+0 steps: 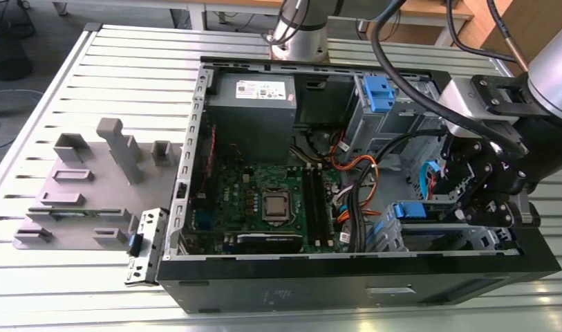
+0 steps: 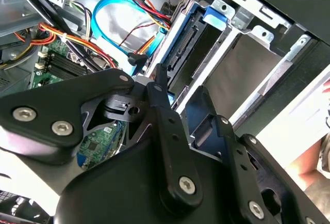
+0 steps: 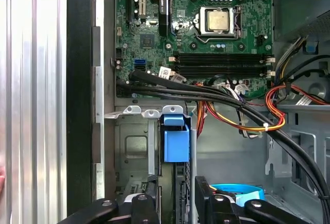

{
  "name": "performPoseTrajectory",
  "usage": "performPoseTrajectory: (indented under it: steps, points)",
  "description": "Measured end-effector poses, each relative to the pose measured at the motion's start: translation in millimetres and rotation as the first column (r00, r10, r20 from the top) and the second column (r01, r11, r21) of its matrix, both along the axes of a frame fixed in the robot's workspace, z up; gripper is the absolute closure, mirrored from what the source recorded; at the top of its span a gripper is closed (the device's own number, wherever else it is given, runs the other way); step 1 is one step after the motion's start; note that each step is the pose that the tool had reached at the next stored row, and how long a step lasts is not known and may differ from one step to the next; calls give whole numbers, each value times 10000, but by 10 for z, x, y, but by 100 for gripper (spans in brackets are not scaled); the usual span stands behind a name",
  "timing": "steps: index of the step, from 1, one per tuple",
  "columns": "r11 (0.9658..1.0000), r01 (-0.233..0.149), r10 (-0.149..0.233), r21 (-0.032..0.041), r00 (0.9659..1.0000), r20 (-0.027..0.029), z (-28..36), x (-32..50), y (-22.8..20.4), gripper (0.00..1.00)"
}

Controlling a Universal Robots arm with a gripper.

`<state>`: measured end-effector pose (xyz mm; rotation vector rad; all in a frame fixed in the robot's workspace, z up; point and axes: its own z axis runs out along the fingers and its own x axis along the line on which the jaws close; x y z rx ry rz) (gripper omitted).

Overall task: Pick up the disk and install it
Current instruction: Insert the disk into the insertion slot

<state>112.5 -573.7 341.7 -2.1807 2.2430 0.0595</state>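
Your gripper (image 1: 484,211) sat low over the drive cage (image 1: 437,225) at the exterior view's right end of the open PC case (image 1: 354,287), just inside the black front panel. The disk (image 1: 410,209) stood on edge in a slot of that cage, blue handle tab (image 3: 175,141) facing the motherboard (image 1: 262,187). In the first wrist view the tab sat level with the cage's bent metal lip, and the gripper (image 3: 176,206) hung right over the slot behind it. In the second wrist view the disk's blue side rail (image 2: 178,53) ran along the cage wall. Couldn't tell from any view whether you were clamped on the disk or released

A black cable bundle (image 3: 206,92) with orange, red and yellow wires ran between motherboard and cage. A flat blue data cable (image 2: 111,20) looped just beside the cage. CPU (image 1: 276,205) sat bare in its socket. Grey power supply (image 1: 253,93) was in the case's back corner. A separate blue bracket (image 1: 379,93) sat in the upper bay to its right in the exterior view

Outside the case, on the slatted metal surface (image 1: 41,290): a grey fixture plate (image 1: 78,187) with upright holders at the exterior view's left, well apart from the gripper, and a small grey metal part (image 1: 144,245) just beside the case's corner
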Motion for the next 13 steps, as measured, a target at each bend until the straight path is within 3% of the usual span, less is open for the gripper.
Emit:
performPoseTrajectory:
  steps: [13]
  points:
    - [10000, 0, 0, 2, 10000, 8, 56, -4, 1, 58]
